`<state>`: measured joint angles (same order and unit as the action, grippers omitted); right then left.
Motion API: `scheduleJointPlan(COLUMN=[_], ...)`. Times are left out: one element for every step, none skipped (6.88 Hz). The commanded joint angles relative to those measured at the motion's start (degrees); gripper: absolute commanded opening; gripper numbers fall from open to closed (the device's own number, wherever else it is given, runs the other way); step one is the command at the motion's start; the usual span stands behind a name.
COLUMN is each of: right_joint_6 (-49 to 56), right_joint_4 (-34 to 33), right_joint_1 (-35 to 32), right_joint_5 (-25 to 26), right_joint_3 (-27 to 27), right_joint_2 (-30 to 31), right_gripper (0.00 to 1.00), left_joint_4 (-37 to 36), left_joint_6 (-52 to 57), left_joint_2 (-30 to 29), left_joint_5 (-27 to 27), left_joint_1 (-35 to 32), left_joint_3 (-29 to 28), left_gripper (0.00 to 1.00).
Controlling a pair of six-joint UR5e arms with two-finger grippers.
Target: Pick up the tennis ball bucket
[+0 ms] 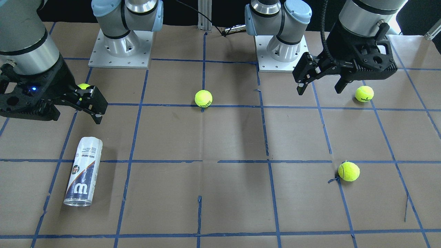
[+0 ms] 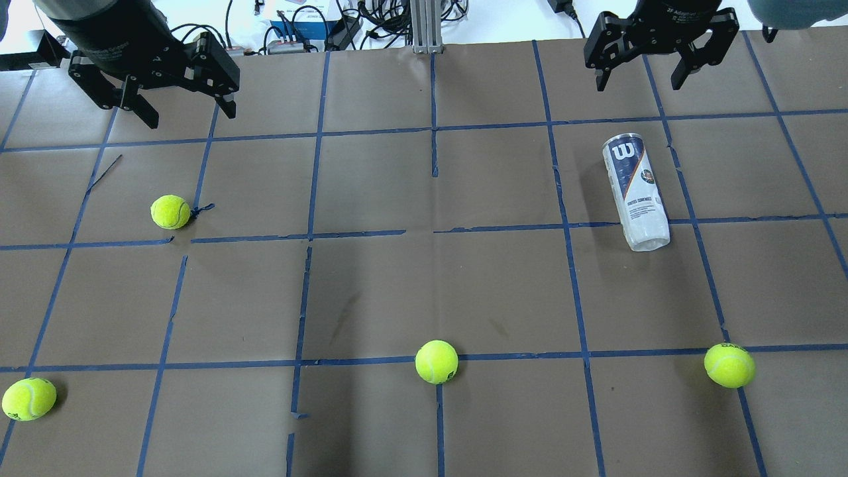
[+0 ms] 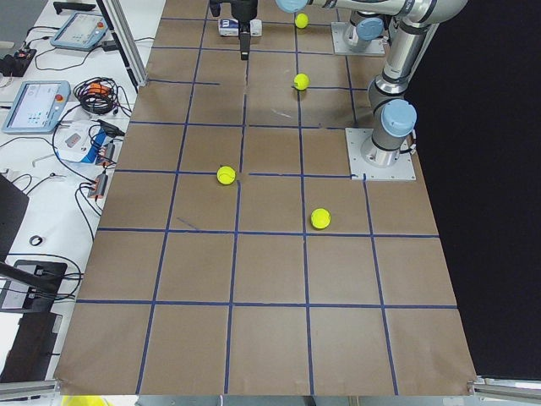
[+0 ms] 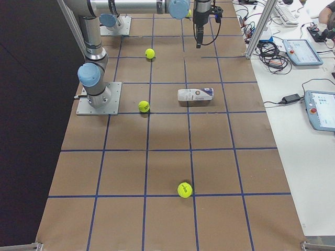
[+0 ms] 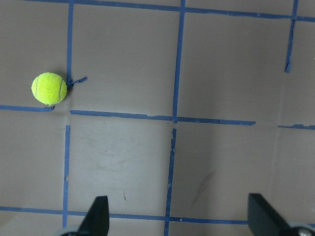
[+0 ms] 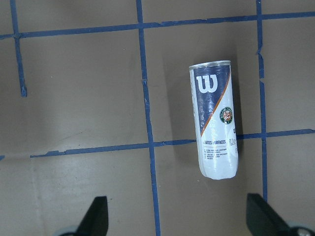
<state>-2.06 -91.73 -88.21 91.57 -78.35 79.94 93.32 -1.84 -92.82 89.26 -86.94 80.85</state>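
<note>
The tennis ball bucket (image 2: 636,192) lies on its side on the brown table, on my right half. It is a clear can with a white-and-navy "W" label, and its silvery rim points away from the robot. It also shows in the front view (image 1: 84,172) and the right wrist view (image 6: 215,125). My right gripper (image 2: 639,85) is open and empty, raised above the table near the can's plain white end. In its wrist view (image 6: 177,211) the can lies a little right of centre. My left gripper (image 2: 192,118) is open and empty, high over the far left.
Several yellow-green tennis balls lie loose: one far left (image 2: 170,212), one near centre (image 2: 436,362), one near right (image 2: 729,365), one at the near left corner (image 2: 28,399). Blue tape lines grid the table. Cables and devices lie past the far edge (image 2: 311,26).
</note>
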Motion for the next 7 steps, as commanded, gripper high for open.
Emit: scheduleJointPlan(right_joint_6=[-0.48,-0.49,-0.49,-0.49,-0.49,-0.49,-0.49], right_joint_4=[8.49,9.54,9.37,9.37,9.37,9.37,9.37], right_joint_1=[0.40,0.41,0.49,0.50,0.41,0.32,0.32], right_joint_5=[2.36,2.30,2.29,2.29,2.29,2.29,2.29], right_joint_3=[-1.70,-0.68,0.29,0.82,1.00,0.92,0.92], right_joint_2=[0.47,0.56,0.65,0.56,0.65,0.74,0.74], right_gripper=[1.00,1.00,1.00,1.00,1.00,1.00,1.00], left_joint_4=[-0.06,-0.06,-0.06,-0.06,-0.06,-0.06,-0.06], left_joint_6=[-0.10,-0.10,-0.10,-0.10,-0.10,-0.10,-0.10], left_joint_2=[0.01,0.01,0.01,0.01,0.01,0.01,0.01], left_joint_5=[-0.05,-0.05,-0.05,-0.05,-0.05,-0.14,-0.14], left_joint_1=[0.10,0.19,0.19,0.28,0.28,0.28,0.28], left_joint_3=[0.00,0.00,0.00,0.00,0.00,0.00,0.00], left_gripper=[1.00,1.00,1.00,1.00,1.00,1.00,1.00])
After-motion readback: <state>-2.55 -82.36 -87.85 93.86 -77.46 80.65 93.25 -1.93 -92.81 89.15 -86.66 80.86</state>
